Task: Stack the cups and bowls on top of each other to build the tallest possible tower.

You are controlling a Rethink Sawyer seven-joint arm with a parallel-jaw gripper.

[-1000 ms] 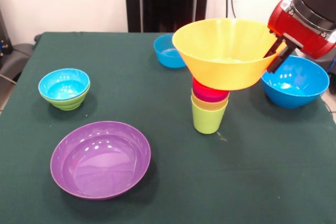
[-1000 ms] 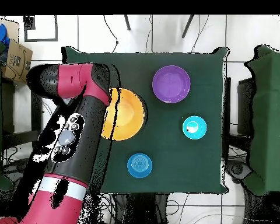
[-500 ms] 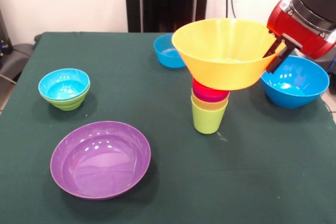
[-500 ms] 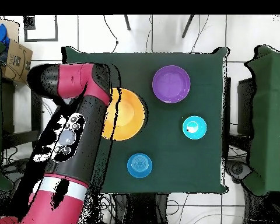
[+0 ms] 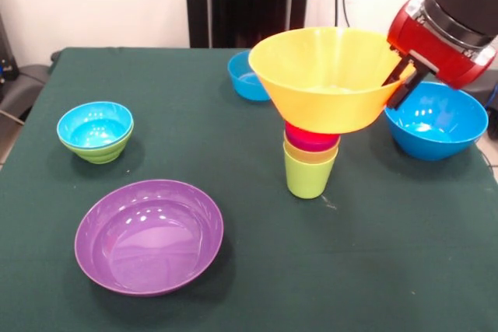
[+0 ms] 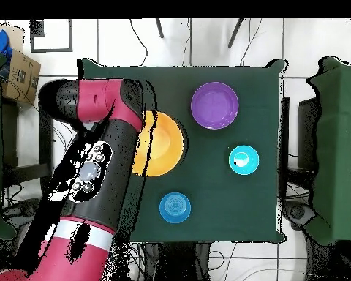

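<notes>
My gripper is shut on the right rim of the large yellow-orange bowl. It holds the bowl over the tower, where a lime green cup is lowest, then a yellow cup, then a red cup. The bowl's base covers the red cup's mouth; I cannot tell whether it rests on it. No purple cup shows. In the overhead view the yellow-orange bowl lies beside my arm, which hides the gripper.
A wide purple bowl sits front left. A small blue bowl nested in a small green bowl sits left. Another small blue bowl is at the back. The large blue bowl is right of the tower, under my arm.
My gripper and the yellow-orange bowl have shifted slightly to the left in the front view, over the cups. Nothing else has moved.
</notes>
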